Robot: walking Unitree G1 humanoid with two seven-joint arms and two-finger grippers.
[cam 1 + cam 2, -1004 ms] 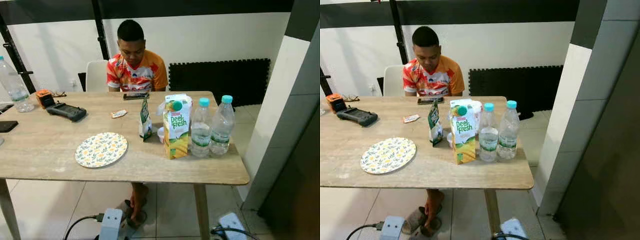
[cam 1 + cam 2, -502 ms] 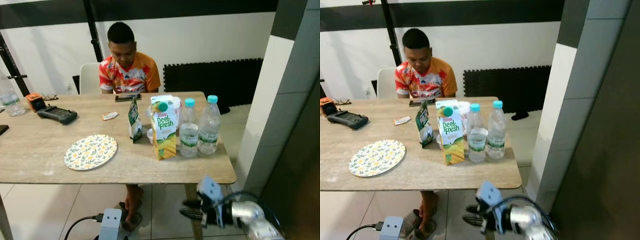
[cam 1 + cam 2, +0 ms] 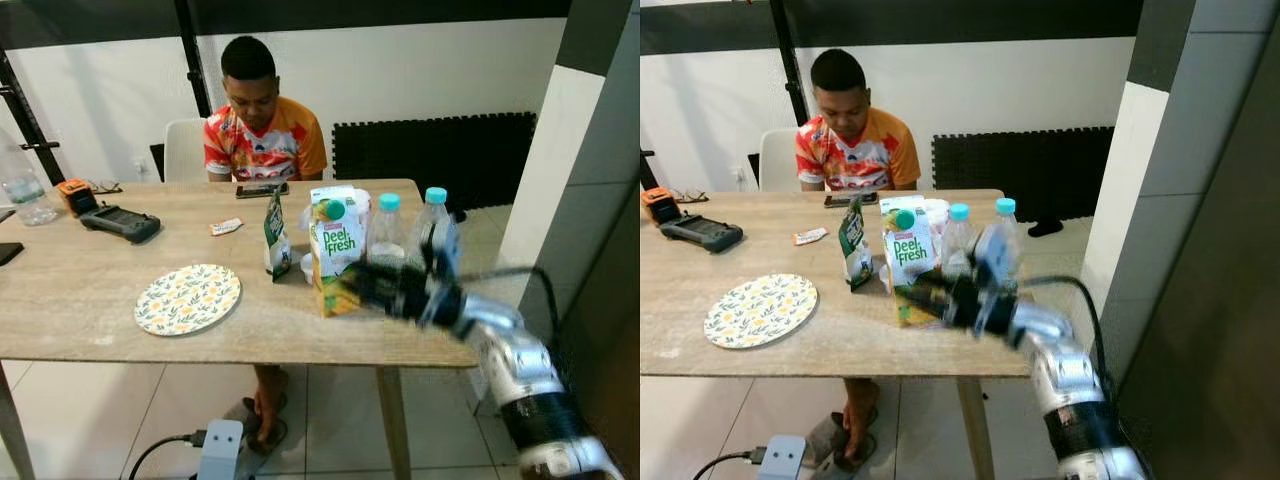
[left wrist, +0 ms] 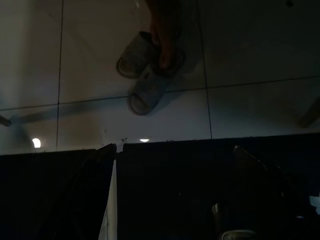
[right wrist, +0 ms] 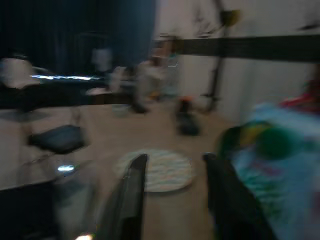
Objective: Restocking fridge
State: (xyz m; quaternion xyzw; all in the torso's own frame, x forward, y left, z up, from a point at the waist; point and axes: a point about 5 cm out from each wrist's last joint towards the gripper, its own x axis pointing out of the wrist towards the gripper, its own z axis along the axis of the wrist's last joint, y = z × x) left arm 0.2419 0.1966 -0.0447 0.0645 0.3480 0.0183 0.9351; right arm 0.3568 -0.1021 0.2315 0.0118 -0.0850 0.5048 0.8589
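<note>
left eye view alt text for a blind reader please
The right end effector reaches in front of a white and green juice carton beside two clear teal-capped water bottles on a light wooden table, where a person sits behind.

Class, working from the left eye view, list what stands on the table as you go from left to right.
Clear bottle → orange device → black handheld terminal → floral plate → green pouch → juice carton → two water bottles with the right hand in front.

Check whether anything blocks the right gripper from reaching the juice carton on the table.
Nothing visible does. The right gripper is blurred at the juice carton's lower front, fingers apart in the wrist view. The two water bottles stand beside and behind the carton, not between.
</note>
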